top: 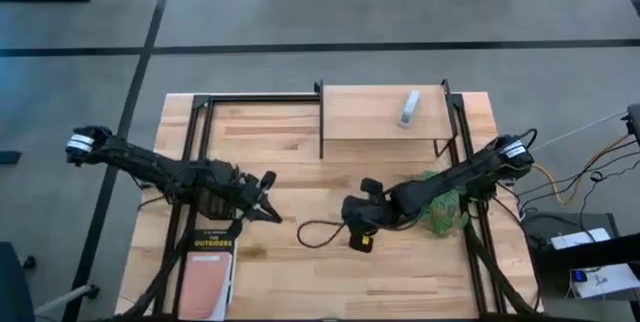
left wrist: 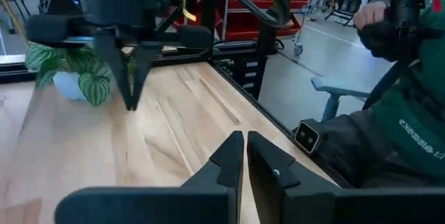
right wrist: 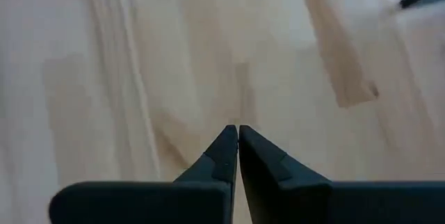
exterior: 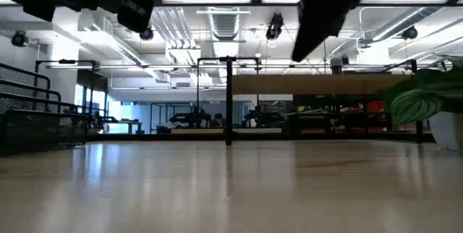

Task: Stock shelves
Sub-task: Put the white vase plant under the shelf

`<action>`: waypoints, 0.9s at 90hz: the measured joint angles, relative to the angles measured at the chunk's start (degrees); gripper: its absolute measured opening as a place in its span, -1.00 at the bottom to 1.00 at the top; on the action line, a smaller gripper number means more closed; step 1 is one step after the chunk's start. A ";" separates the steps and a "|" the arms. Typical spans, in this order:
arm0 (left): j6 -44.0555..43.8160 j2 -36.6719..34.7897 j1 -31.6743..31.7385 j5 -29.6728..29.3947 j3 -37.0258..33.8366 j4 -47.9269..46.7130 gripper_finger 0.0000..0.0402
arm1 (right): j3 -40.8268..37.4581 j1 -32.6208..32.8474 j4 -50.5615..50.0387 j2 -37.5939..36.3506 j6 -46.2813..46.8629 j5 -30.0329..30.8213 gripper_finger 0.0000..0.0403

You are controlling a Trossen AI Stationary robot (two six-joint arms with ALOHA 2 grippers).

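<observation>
Left gripper hangs over the table's left-middle, fingers pressed together, empty; a book lies near it by the front edge. Right gripper hovers mid-table, tips also pressed together, holding nothing, w/ a dark cable just beside it. A potted plant sits under the right arm. Riser shelf stands at the back edge, a small pale item on its board. Shelf prob. stiff, light, tippable; stock it from above, don't grab legs.
</observation>
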 joint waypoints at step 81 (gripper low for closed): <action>-5.38 32.64 -0.22 0.02 19.93 -0.67 -0.98 | -2.10 15.80 -40.88 -2.28 36.57 -5.98 -1.00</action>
